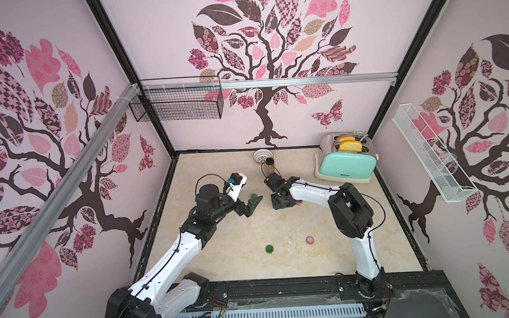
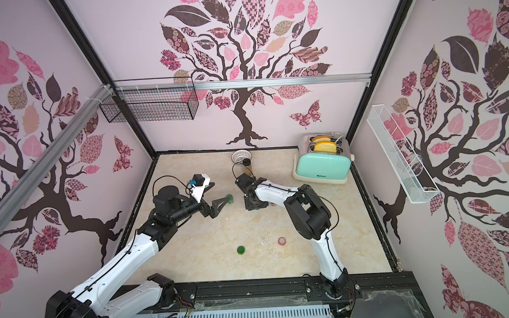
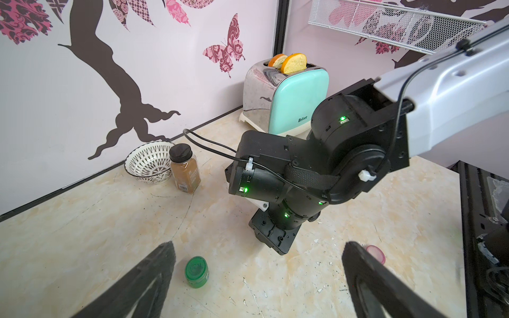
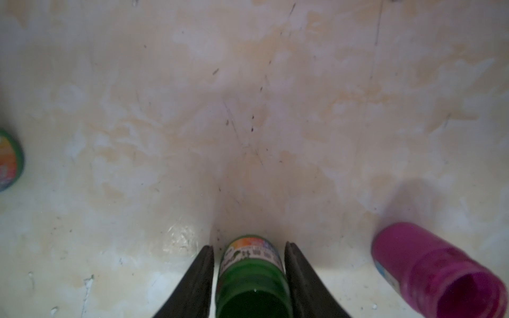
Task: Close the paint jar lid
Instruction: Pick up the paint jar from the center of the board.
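Note:
An open green paint jar (image 4: 252, 275) stands between the fingers of my right gripper (image 4: 249, 246), which is closing on its sides. In both top views that gripper points straight down and hides the jar. A loose green lid (image 1: 269, 249) (image 2: 240, 249) lies on the table towards the front. An open magenta jar (image 4: 435, 275) (image 1: 299, 202) stands just beside the open green jar. A pink lid (image 1: 309, 240) (image 3: 375, 253) lies near the green lid. My left gripper (image 3: 259, 245) hangs wide open, holding nothing, above a closed green jar (image 3: 196, 271) (image 2: 230, 198).
A mint toaster (image 1: 346, 162) with bread stands in the back right corner. At the back wall are a patterned bowl (image 1: 262, 155) and a brown spice jar (image 3: 185, 168). A black wire basket (image 1: 177, 102) and a white wire shelf (image 1: 430, 153) hang on the walls.

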`<state>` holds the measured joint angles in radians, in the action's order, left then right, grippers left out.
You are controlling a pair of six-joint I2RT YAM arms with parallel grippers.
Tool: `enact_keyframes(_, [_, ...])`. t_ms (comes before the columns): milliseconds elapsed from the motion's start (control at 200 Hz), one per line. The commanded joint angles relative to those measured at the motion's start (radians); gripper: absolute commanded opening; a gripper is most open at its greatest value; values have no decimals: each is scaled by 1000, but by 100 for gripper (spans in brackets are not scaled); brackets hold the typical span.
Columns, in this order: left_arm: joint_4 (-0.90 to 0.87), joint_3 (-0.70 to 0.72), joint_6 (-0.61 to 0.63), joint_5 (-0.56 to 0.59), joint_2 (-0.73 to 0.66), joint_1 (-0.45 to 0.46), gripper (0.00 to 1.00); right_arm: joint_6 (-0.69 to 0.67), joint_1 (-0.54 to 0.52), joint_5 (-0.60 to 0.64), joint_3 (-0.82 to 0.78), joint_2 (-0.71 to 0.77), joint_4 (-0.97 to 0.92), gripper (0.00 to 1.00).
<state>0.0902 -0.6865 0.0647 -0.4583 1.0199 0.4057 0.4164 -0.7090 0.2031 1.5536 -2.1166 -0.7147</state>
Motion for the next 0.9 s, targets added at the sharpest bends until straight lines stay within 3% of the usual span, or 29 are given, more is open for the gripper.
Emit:
enact_keyframes(0, [2, -30, 14, -19, -8, 2, 98, 17, 6, 13, 36, -10, 0, 44])
enact_keyframes(460, [3, -27, 21, -28, -4, 2, 98, 0, 7, 12, 31, 23, -14, 27])
enact_keyframes(895, [45, -2, 41, -103, 13, 4, 98, -158, 7, -91, -65, 427, -146, 26])
